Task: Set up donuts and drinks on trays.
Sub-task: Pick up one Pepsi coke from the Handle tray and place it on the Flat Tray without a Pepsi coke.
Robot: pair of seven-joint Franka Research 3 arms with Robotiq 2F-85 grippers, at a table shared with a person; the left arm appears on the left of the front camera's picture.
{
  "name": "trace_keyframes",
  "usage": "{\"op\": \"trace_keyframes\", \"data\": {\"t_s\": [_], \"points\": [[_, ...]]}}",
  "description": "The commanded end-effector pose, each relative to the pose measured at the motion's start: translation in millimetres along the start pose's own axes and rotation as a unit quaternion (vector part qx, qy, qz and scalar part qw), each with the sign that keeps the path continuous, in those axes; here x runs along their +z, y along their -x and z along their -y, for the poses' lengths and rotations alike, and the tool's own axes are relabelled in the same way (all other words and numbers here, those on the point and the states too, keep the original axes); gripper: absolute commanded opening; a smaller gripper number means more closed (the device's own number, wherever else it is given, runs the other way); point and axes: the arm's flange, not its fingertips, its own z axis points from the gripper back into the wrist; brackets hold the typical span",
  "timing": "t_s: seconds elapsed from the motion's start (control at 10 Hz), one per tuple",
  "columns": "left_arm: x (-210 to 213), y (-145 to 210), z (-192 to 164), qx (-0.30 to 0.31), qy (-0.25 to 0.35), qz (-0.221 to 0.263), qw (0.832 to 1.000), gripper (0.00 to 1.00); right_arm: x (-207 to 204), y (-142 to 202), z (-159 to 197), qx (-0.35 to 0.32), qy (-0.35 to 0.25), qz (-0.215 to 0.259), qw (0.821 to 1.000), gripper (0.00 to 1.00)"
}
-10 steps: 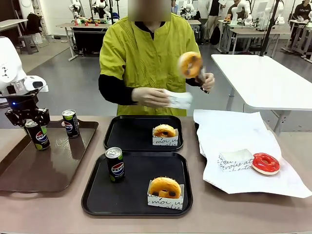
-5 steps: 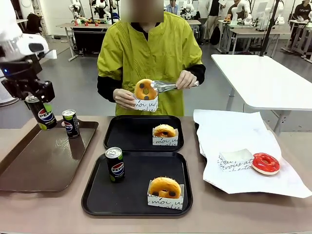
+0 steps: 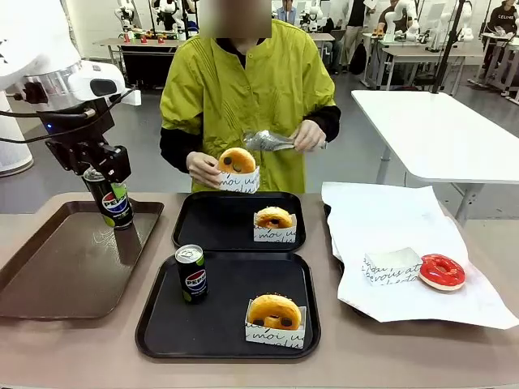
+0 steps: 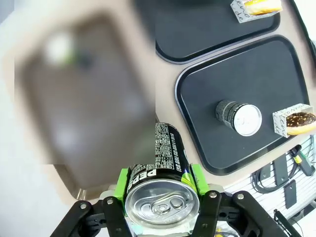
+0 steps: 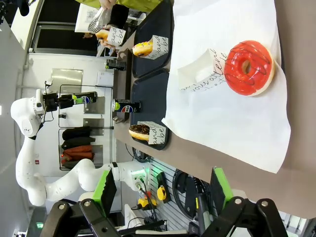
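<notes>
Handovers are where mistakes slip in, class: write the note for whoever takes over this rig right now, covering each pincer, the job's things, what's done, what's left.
Left pincer: shut on a Pepsi can, lifted by the brown tray.
Right pincer: open, empty.
Near black tray: second can and near donut in its sleeve, done.
Far black tray: far donut in a sleeve, no can.
Person's hand holds a sleeved third donut; red donut lies on white paper.
Left: probably the held can goes to the far tray.
</notes>
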Motion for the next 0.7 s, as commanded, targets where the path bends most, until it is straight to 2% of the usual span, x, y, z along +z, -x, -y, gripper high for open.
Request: {"op": "trace_keyframes", "data": {"t_s": [0.0,0.1,0.2,0.3,0.4,0.5,0.6], "points": [[5,2,0,0.000,-0.004,0.005,1.000,0.09,-1,-1,1,0.009,-0.012,0.006,1.000,1.00],[5,2,0,0.000,-0.004,0.005,1.000,0.09,-1,-1,1,0.009,-0.012,0.006,1.000,1.00],[-2,0,0,0.000,0.000,-0.002,1.000,0.59,-1,-1,1,0.009,-0.012,0.006,1.000,1.00],[4,23,-47,0.002,-0.005,-0.055,0.998,0.59,-1,-1,1,0.009,-0.012,0.006,1.000,1.00],[22,55,-93,0.013,0.008,-0.070,0.997,0.59,-1,-1,1,0.009,-0.012,0.006,1.000,1.00],[31,94,-124,0.051,0.009,-0.070,0.996,0.59,-1,-1,1,0.009,-0.012,0.006,1.000,1.00],[33,111,-139,0.086,0.012,-0.065,0.994,0.59,-1,-1,1,0.009,-0.012,0.006,1.000,1.00]]}}
